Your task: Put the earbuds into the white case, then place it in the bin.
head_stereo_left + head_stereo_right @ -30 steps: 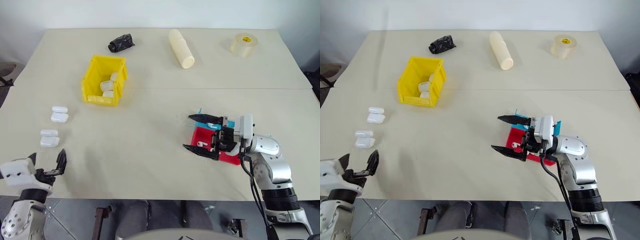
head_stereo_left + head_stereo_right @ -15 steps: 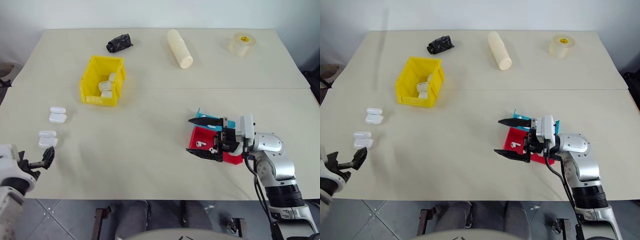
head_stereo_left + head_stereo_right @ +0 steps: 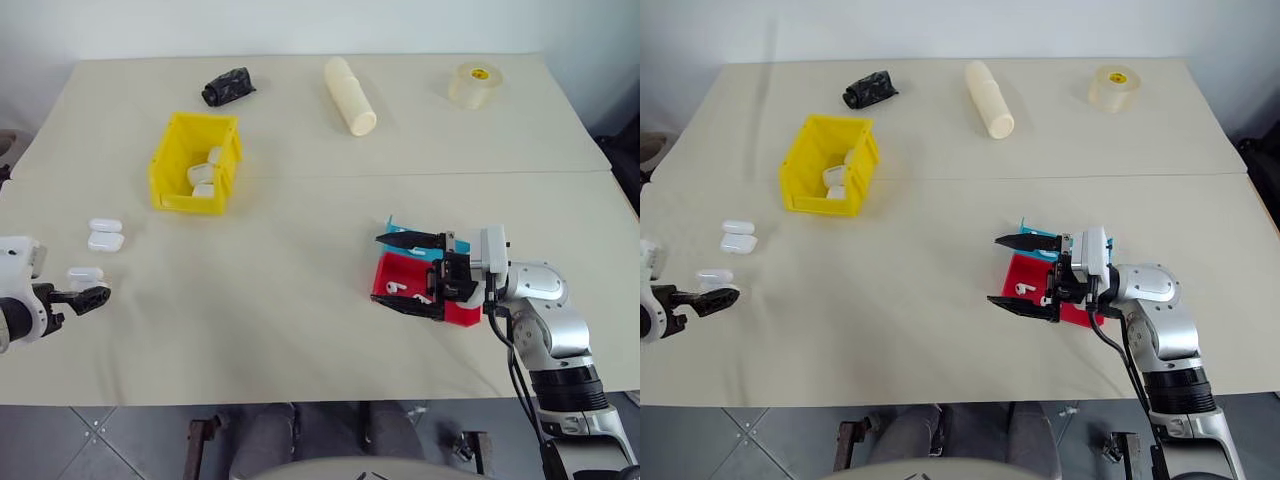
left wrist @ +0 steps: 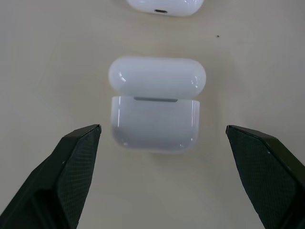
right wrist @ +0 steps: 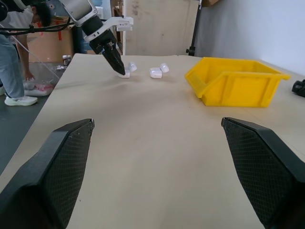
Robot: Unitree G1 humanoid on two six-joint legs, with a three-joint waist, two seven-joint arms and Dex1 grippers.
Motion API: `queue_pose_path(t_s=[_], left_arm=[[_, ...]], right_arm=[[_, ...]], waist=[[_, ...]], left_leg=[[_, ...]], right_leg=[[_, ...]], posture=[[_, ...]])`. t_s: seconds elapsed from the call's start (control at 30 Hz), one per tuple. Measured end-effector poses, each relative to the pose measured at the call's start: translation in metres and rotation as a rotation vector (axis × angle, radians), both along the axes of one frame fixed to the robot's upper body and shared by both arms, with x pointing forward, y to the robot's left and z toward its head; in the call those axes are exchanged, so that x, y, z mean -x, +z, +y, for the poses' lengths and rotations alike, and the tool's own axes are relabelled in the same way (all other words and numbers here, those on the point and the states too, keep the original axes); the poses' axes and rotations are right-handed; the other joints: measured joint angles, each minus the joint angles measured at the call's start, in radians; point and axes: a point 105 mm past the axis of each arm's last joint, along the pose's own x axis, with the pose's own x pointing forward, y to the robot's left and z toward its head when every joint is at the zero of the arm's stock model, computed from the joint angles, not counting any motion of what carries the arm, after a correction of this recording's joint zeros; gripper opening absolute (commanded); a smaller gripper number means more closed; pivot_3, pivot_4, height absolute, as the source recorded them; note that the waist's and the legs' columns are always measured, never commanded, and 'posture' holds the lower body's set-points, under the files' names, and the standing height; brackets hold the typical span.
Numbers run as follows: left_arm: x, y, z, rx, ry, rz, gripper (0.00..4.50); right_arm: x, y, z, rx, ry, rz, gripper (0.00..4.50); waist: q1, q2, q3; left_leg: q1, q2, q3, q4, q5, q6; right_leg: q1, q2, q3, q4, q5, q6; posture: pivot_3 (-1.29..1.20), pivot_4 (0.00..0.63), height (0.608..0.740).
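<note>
Left wrist view: wide-open, empty left claw (image 4: 162,176) flanking white case (image 4: 155,121) near table edge (image 3: 60,402).

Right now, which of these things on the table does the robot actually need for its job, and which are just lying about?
Needed:
- earbuds in the red and blue trays
- open white case before the left gripper
- yellow bin
- right gripper

Lying about:
- tape roll
- cream cylinder
- black crumpled thing
</note>
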Motion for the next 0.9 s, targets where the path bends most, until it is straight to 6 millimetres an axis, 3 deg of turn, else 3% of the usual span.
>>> queue_pose_path(t_s=[0.13, 0.3, 0.63, 0.73, 0.83, 0.9], left_arm=[[-0.005, 0.003, 0.003, -0.015, -0.023, 0.036, 4.47], [-0.008, -0.008, 0.007, -0.011, -0.03, 0.103, 4.47], [-0.019, -0.007, 0.008, -0.018, -0.041, 0.102, 4.47], [-0.018, -0.008, 0.008, -0.015, -0.038, 0.112, 3.91], [-0.016, -0.009, 0.006, -0.001, -0.043, 0.123, 2.96], [-0.015, -0.009, 0.006, 0.006, -0.035, 0.128, 2.8]], right_arm=[[0.0, -0.001, 0.0, -0.004, -0.01, 0.001, 4.5], [0.0, -0.002, 0.001, -0.012, -0.018, 0.005, 4.5], [0.002, -0.002, 0.002, -0.012, -0.03, -0.003, 4.5], [0.003, -0.001, 0.002, -0.011, -0.028, -0.007, 4.5], [0.003, -0.001, 0.002, -0.011, -0.03, -0.007, 4.5], [0.003, -0.001, 0.002, -0.012, -0.032, -0.007, 4.5]], waist=[[0.001, 0.0, 0.0], [0.001, 0.0, 0.0], [0.002, 0.0, 0.0], [0.001, 0.0, 0.0], [0.0, 0.0, 0.0], [-0.002, 0.0, 0.0]], left_leg=[[-0.001, 0.0, 0.001, 0.0, 0.0, -0.001], [-0.001, 0.0, 0.002, 0.0, 0.0, -0.001], [-0.001, 0.0, 0.002, 0.0, 0.0, -0.001], [-0.001, 0.0, 0.002, 0.0, 0.0, -0.001], [-0.001, 0.0, 0.003, 0.0, 0.0, -0.001], [-0.001, 0.001, 0.004, 0.0, 0.0, -0.001]], right_leg=[[-0.003, 0.0, 0.0, 0.002, -0.001, -0.002], [-0.007, 0.0, 0.001, 0.004, -0.002, -0.004], [-0.007, 0.0, 0.001, 0.008, -0.002, -0.004], [-0.007, 0.0, 0.001, 0.008, -0.002, -0.004], [-0.007, 0.0, 0.002, 0.008, -0.002, -0.004], [-0.008, 0.0, 0.002, 0.009, -0.002, -0.004]], posture=[[0.0, 0.15, 0.74], [0.0, 0.15, 0.74], [0.0, 0.15, 0.74], [0.0, 0.15, 0.74], [0.0, 0.15, 0.74], [0.0, 0.15, 0.74]])
